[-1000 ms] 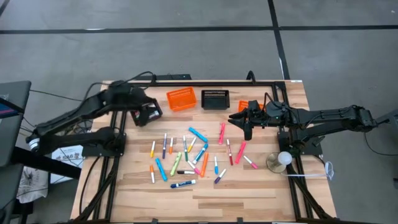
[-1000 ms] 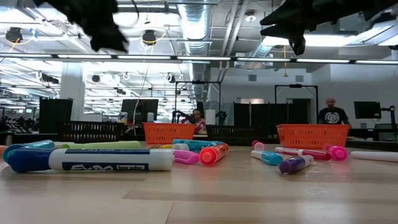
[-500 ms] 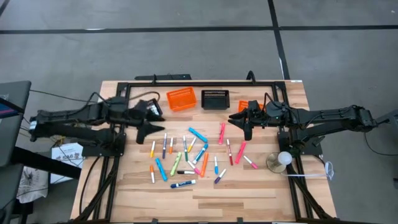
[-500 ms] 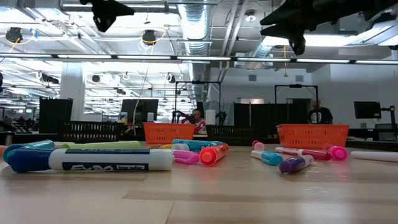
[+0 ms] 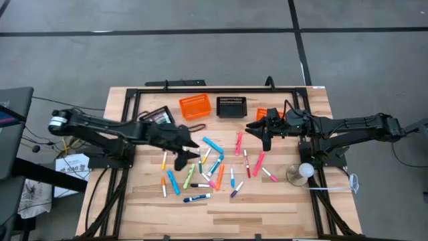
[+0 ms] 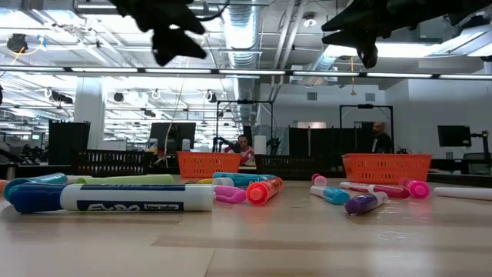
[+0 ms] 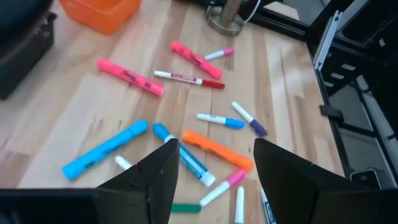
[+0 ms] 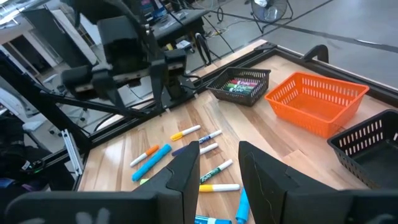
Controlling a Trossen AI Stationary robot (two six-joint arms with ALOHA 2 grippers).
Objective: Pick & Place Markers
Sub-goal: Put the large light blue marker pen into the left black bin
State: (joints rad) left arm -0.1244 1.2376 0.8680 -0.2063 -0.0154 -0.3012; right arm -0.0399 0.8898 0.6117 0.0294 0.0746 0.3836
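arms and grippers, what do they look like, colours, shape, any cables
Both arms are dark, nearly black, built of slim jointed segments. The left arm has a pale round cap at its outer end, and black cables trail from it over the table edge. The right arm looks the same, with thin cables near its wrist. Each ends in two dark, flat, wedge-shaped fingers: left gripper, right gripper. No markings are readable.

My left arm has swung from the table's left rear edge out over the scattered markers (image 5: 200, 167); its left gripper (image 5: 182, 152) now hangs open above their left part. Behind the table, a person (image 6: 378, 138) has walked leftward.
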